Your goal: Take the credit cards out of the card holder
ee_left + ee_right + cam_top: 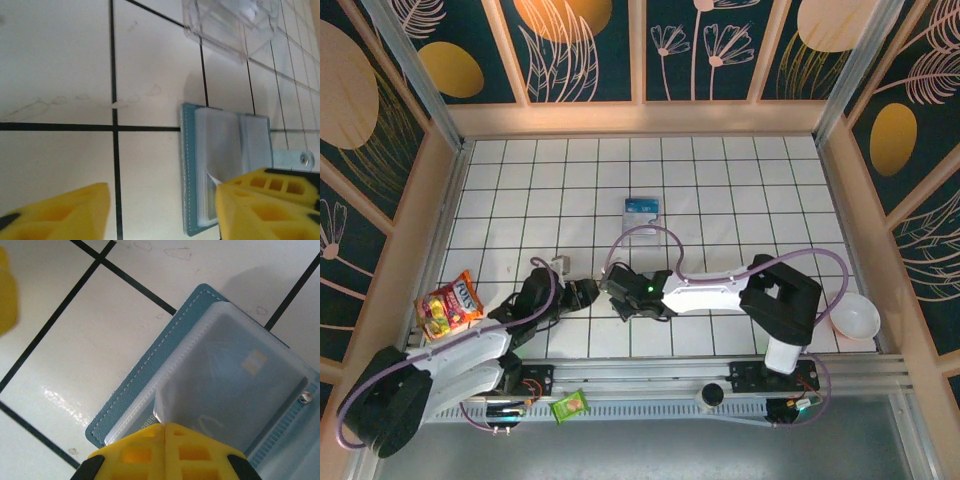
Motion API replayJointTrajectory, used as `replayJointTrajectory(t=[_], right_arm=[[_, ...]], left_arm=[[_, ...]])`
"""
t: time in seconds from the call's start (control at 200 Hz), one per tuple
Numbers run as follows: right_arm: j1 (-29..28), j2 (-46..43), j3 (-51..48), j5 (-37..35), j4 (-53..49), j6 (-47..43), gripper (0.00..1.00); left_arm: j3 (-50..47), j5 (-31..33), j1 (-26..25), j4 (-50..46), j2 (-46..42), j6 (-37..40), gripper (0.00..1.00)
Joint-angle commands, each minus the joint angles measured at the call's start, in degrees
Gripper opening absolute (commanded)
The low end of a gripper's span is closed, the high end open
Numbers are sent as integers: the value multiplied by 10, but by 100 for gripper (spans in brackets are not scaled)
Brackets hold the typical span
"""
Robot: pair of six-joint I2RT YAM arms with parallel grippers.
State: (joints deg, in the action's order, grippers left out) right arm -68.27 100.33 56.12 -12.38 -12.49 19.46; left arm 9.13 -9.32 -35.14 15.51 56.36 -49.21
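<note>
The teal card holder (145, 375) lies open on the white tiles, its clear sleeves facing up. A card with a gold chip (255, 361) shows through the top sleeve. My right gripper (164, 430) is shut on the near corner of that sleeve and lifts it slightly off the stack. My left gripper (160, 200) is open just to the left, its right finger (250, 215) over the card holder (190, 150), its left finger over bare tile. From above, both grippers (588, 293) (620, 290) meet near the front middle and cover the holder.
A clear plastic case (642, 212) with a blue-and-white insert lies further back. A snack bag (448, 303) sits at the left edge, a white bowl (855, 318) at the right, and a green packet (570, 406) on the front rail.
</note>
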Motion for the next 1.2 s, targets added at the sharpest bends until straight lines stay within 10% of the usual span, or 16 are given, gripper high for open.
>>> replayJointTrajectory(t=[0.0, 0.46, 1.196], right_arm=[[13, -44, -31, 63, 61, 7, 0], [38, -95, -94, 112, 121, 17, 0], [39, -106, -109, 86, 121, 52, 0]], left_arm=[[20, -49, -7, 71, 36, -6, 44], [69, -71, -76, 145, 172, -15, 0], [28, -27, -84, 85, 87, -45, 0]])
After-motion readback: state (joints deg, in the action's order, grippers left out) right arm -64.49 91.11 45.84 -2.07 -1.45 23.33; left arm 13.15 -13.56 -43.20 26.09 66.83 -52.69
